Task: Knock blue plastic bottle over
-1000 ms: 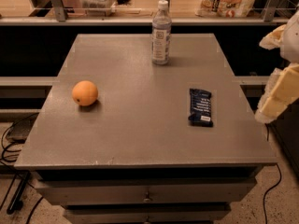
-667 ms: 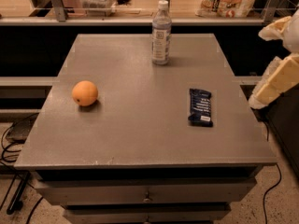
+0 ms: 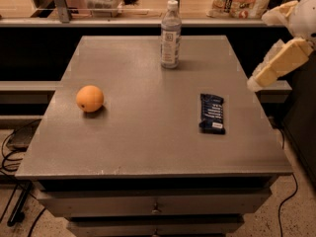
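Gripper [image 3: 274, 63] hangs off the table's [image 3: 148, 147] right edge, above the tabletop level, touching nothing; it is fully open. Blue plastic bottle [image 3: 170, 34] stands upright with its white cap on, well to the gripper's left and a bit farther back, near the table's rear edge. Dark blue snack bar [image 3: 212, 113] lies flat, left of and nearer than the gripper, the closest item to it. Orange [image 3: 90, 98] sits far left of the gripper, well apart from the bottle.
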